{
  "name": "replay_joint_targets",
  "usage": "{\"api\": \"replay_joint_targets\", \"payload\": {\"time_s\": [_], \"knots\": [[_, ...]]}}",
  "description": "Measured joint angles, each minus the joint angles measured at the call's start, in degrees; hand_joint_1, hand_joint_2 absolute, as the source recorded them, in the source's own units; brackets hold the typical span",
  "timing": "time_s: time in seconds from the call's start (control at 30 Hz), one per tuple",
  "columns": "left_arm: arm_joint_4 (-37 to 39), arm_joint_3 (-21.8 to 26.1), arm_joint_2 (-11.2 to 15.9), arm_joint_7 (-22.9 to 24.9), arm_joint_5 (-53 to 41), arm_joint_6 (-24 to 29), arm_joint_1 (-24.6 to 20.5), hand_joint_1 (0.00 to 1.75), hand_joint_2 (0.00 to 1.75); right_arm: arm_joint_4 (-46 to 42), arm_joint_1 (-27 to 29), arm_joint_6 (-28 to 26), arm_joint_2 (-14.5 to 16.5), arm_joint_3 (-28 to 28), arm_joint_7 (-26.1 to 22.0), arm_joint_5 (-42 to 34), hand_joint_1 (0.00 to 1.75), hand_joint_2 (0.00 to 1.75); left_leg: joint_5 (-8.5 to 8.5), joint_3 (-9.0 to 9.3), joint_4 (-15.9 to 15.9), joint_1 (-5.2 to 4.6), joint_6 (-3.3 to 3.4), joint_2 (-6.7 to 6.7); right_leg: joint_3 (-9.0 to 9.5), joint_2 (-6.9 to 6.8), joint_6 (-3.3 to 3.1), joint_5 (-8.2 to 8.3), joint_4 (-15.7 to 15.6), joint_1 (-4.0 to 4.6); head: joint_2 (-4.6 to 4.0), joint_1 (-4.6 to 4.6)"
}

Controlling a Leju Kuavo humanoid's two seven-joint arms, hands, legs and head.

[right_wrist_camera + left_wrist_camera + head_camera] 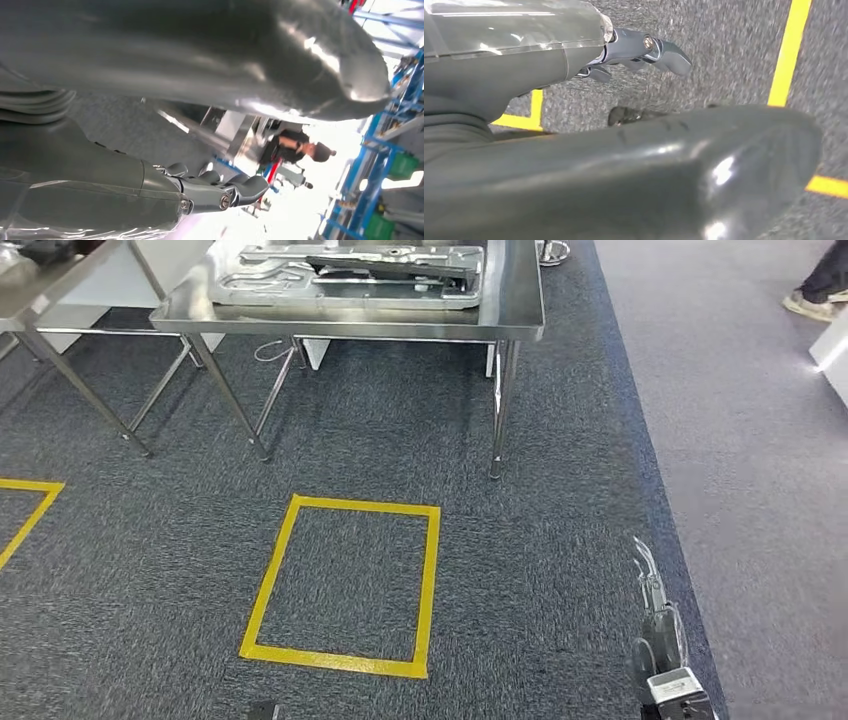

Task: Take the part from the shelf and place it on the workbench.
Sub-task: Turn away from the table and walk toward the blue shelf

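A large silver pressed-metal part (pixel 350 275) lies flat on the steel workbench (pixel 522 310) at the far end of the carpet. My right hand (pixel 655 635) points forward and slightly upward at the near right, far from the bench. In the right wrist view the right hand (pixel 150 75) holds nothing, its dark fingers (pixel 225 192) stretched out apart from the thick thumb. The left hand (pixel 574 155) hangs over the carpet, its fingers (pixel 659 52) slightly bent and away from the thumb, with nothing in it.
A yellow tape rectangle (pixel 345 585) marks the floor before the bench, and another tape corner (pixel 25 510) lies at the left. A second steel table (pixel 40 300) stands at the far left. A person's feet (pixel 815 290) are at the far right. A person (pixel 295 147) stands by blue racks (pixel 395 115).
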Motion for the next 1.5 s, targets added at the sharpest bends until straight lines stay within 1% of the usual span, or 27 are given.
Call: {"api": "replay_joint_targets", "payload": {"time_s": [0.07, 0.1, 0.17, 0.23, 0.3, 0.37, 0.43, 0.5, 0.57, 0.6, 0.63, 0.67, 0.77, 0.8, 0.87, 0.93, 1.0, 1.03, 1.1, 1.13, 1.17, 1.23, 1.3, 1.37, 1.4, 1.43, 1.5], "knots": [[0.0, -0.1, 0.0, 0.3, 0.0, 0.1, 0.1, 0.00, 0.00, 0.3, -0.3, 0.2, 0.1, 0.0, 0.1, -0.1, 0.00, 0.00, -3.39, -1.78, 6.6, -0.61, 0.77, -0.96, -0.65, 1.52, -0.25, 0.44, 0.1, 0.53, -0.01, 0.00], [0.0, -0.1, 0.0, 0.3, 0.0, 0.2, 0.1, 0.00, 0.00, 0.4, -0.4, 0.3, 0.1, 0.0, 0.2, -0.1, 0.00, 0.00, -3.49, -1.36, 7.2, -0.92, 1.27, -1.12, -0.89, 2.33, -0.30, 0.61, 0.1, 0.80, -0.01, 0.00], [0.0, -0.2, 0.1, 0.4, -0.1, 0.3, 0.0, 0.00, 0.00, 0.7, -0.5, 0.4, 0.1, 0.0, 0.2, -0.2, 0.00, 0.00, -1.15, 2.50, 2.2, -1.56, 2.58, -1.91, -1.15, 3.98, -0.22, 0.91, 0.1, 1.23, -0.01, 0.00], [0.1, -0.3, 0.2, 0.4, -0.1, 0.3, -0.1, 0.00, 0.00, 0.8, -0.8, 0.5, 0.1, 0.0, 0.3, -0.4, 0.00, 0.00, 0.95, 7.00, -5.3, -2.03, 3.75, -4.17, -1.30, 5.41, 0.11, 1.17, 0.1, 1.45, -0.01, 0.01], [0.1, -0.4, 0.3, 0.4, -0.1, 0.3, -0.1, 0.00, 0.00, 1.0, -1.0, 0.5, 0.2, 0.0, 0.3, -0.5, 0.00, 0.00, 1.40, 8.69, -8.2, -2.35, 4.01, -5.12, -1.51, 6.52, 0.69, 1.51, 0.0, 1.43, -0.01, 0.01], [0.1, -0.4, 0.2, 0.4, -0.1, 0.3, -0.2, 0.00, 0.00, 1.3, -1.1, 0.5, 0.2, 0.0, 0.3, -0.6, 0.00, 0.00, 1.84, 8.88, -8.7, -2.35, 4.19, -3.82, -1.63, 7.26, 1.38, 1.82, -0.2, 1.38, 0.00, -0.01], [0.1, -0.5, 0.1, 0.3, -0.1, 0.3, -0.3, 0.00, 0.00, 1.5, -1.3, 0.5, 0.2, 0.0, 0.3, -0.6, 0.00, 0.00, 2.43, 9.00, -9.5, -2.20, 4.90, -2.41, -2.44, 5.18, 1.82, 0.48, 1.4, 1.58, 0.01, 0.02], [0.1, -0.5, 0.1, 0.3, -0.1, 0.3, -0.2, 0.00, 0.00, 1.8, -2.0, 0.4, 0.2, -0.1, 0.2, -0.7, 0.00, 0.00, 2.81, 8.83, -9.9, -2.38, 5.44, -0.95, -5.06, 1.96, 2.00, -3.29, 7.3, 1.75, 0.00, 0.03], [0.1, -0.5, 0.1, 0.4, -0.1, 0.2, -0.1, 0.00, 0.00, 2.4, -2.7, 0.4, 0.2, -0.1, 0.3, -0.9, 0.00, 0.00, 2.90, 8.50, -9.8, -2.72, 5.61, 0.56, -7.73, 0.90, 2.16, -6.27, 13.8, 1.74, 0.01, 0.02], [0.1, -0.5, 0.1, 0.5, -0.1, 0.1, -0.2, 0.00, 0.00, 2.8, -3.1, 0.4, 0.2, -0.1, 0.3, -1.1, 0.00, 0.00, 2.93, 8.38, -9.8, -2.84, 5.65, 1.31, -7.87, 0.74, 2.18, -6.32, 14.8, 1.74, 0.01, 0.02], [0.1, -0.5, 0.1, 0.7, -0.1, 0.0, -0.2, 0.00, 0.00, 3.3, -3.5, 0.4, 0.2, 0.0, 0.3, -1.3, 0.00, 0.00, 2.94, 8.32, -9.8, -2.94, 5.66, 2.03, -6.94, 0.56, 2.14, -5.42, 13.8, 1.76, 0.01, 0.02], [0.1, -0.5, 0.1, 0.8, -0.1, 0.0, -0.3, 0.00, 0.00, 3.8, -4.0, 0.4, 0.2, 0.0, 0.3, -1.4, 0.00, 0.00, 2.93, 8.32, -9.7, -3.04, 5.64, 2.77, -4.82, 0.02, 1.97, -3.76, 10.5, 1.82, 0.01, 0.02], [0.1, -0.5, 0.1, 0.9, 0.0, 0.0, -0.4, 0.00, 0.00, 5.5, -5.8, 0.6, 0.3, 0.1, -0.7, -1.8, 0.00, 0.00, 2.81, 8.45, -9.5, -3.52, 5.27, 4.64, 1.15, -3.82, 0.79, -0.63, -0.1, 2.51, 0.01, 0.01], [0.1, -0.5, 0.1, 0.9, 0.0, 0.1, -0.4, 0.00, 0.00, 6.2, -6.3, 0.6, 0.3, 0.2, -1.1, -1.8, 0.00, 0.00, 2.81, 8.51, -9.4, -3.63, 5.06, 5.19, 1.55, -4.29, 0.41, -0.53, -1.1, 2.75, 0.01, 0.01], [0.1, -0.5, 0.1, 1.0, 0.0, 0.3, -0.5, 0.00, 0.00, 7.6, -7.1, 0.7, 0.4, 0.3, -1.7, -1.9, 0.00, 0.00, 2.82, 8.60, -9.5, -3.72, 4.56, 6.21, 1.38, -2.88, -0.17, 0.00, -1.3, 2.75, 0.01, 0.01], [0.1, -0.5, 0.1, 1.0, 0.0, 0.3, -0.5, 0.00, 0.00, 8.6, -7.8, 0.7, 0.6, 0.5, -2.0, -1.9, 0.00, 0.00, 1.43, 8.15, -8.1, -3.53, 3.87, 4.40, 1.19, -1.59, -0.77, 0.65, -1.8, 2.30, 0.01, -0.01], [0.1, -0.5, 0.2, 1.1, 0.0, 0.3, -0.4, 0.00, 0.00, 9.4, -8.7, 0.7, 1.0, 0.8, -2.0, -1.9, 0.00, 0.00, -2.28, 6.00, -2.5, -3.07, 3.21, 0.68, 0.77, -0.23, -1.23, 1.21, -2.0, 1.92, -0.01, -0.02], [0.1, -0.5, 0.2, 1.1, -0.1, 0.2, -0.2, 0.00, 0.00, 9.7, -9.1, 0.8, 1.2, 1.0, -2.0, -1.9, 0.00, 0.00, -4.25, 4.51, 1.3, -2.88, 3.01, -0.40, 0.49, 0.55, -1.34, 1.41, -2.0, 1.86, 0.00, -0.02], [0.1, -0.5, 0.2, 1.4, -0.1, 0.1, 0.0, 0.00, 0.00, 10.3, -9.3, 0.8, 1.5, 1.2, -2.0, -1.9, 0.00, 0.00, -5.69, 2.81, 6.0, -2.60, 2.72, -1.00, 0.05, 2.28, -1.27, 1.73, -1.8, 1.82, -0.01, -0.02], [0.1, -0.6, 0.3, 1.6, -0.2, 0.1, 0.1, 0.00, 0.00, 10.6, -9.3, 0.7, 1.6, 1.2, -2.0, -1.9, 0.00, 0.00, -4.74, 3.35, 5.3, -2.48, 2.65, -1.08, -0.10, 3.17, -1.15, 1.85, -1.7, 1.78, -0.01, -0.02], [0.1, -0.7, 0.3, 1.7, -0.2, 0.0, 0.0, 0.00, 0.00, 10.8, -9.3, 0.7, 1.8, 1.3, -2.0, -1.8, 0.00, 0.00, -2.92, 4.87, 2.4, -2.33, 2.64, -1.45, -0.20, 4.05, -0.99, 1.94, -1.6, 1.72, -0.01, -0.02], [0.1, -1.2, 0.4, 2.1, -0.3, 0.0, 0.0, 0.00, 0.00, 10.9, -9.3, 0.7, 1.9, 1.4, -2.1, -1.7, 0.00, 0.00, 0.30, 8.70, -5.3, -2.00, 2.78, -4.04, -0.41, 5.59, -0.51, 2.07, -1.3, 1.61, -0.01, -0.02], [0.1, -1.6, 0.4, 2.4, -0.5, 0.0, 0.1, 0.00, 0.00, 10.9, -9.4, 0.6, 2.0, 1.5, -2.2, -1.7, 0.00, 0.00, 1.09, 10.51, -9.2, -1.95, 3.03, -6.24, -0.91, 6.98, 0.32, 2.42, -1.2, 1.45, 0.00, -0.02], [0.1, -1.8, 0.4, 2.7, -0.9, 0.0, 0.0, 0.00, 0.00, 10.9, -9.0, 0.6, 2.0, 1.5, -2.3, -1.7, 0.00, 0.00, 1.19, 10.62, -9.6, -2.09, 3.63, -5.57, -1.42, 8.36, 1.32, 2.98, -1.4, 1.29, 0.01, -0.02], [0.1, -1.9, 0.4, 2.8, -1.1, 0.0, -0.1, 0.00, 0.00, 10.9, -8.7, 0.5, 2.0, 1.5, -2.4, -1.6, 0.00, 0.00, 1.46, 10.66, -9.9, -2.07, 4.12, -4.79, -1.66, 8.07, 1.64, 2.96, -1.3, 1.27, 0.00, -0.01], [0.1, -1.9, 0.5, 2.8, -1.2, -0.1, -0.1, 0.00, 0.00, 10.8, -8.4, 0.4, 2.0, 1.6, -2.5, -1.6, 0.00, 0.00, 1.76, 10.70, -10.2, -2.02, 4.65, -4.01, -2.11, 6.91, 1.87, 2.38, -0.5, 1.34, 0.00, 0.00], [0.1, -2.0, 0.5, 2.9, -1.2, -0.2, 0.0, 0.00, 0.00, 10.7, -7.8, 0.3, 2.0, 1.6, -2.6, -1.6, 0.00, 0.00, 2.17, 10.61, -10.6, -2.16, 5.37, -2.33, -4.43, 3.18, 2.05, -0.78, 4.5, 1.48, 0.00, 0.01]]}}
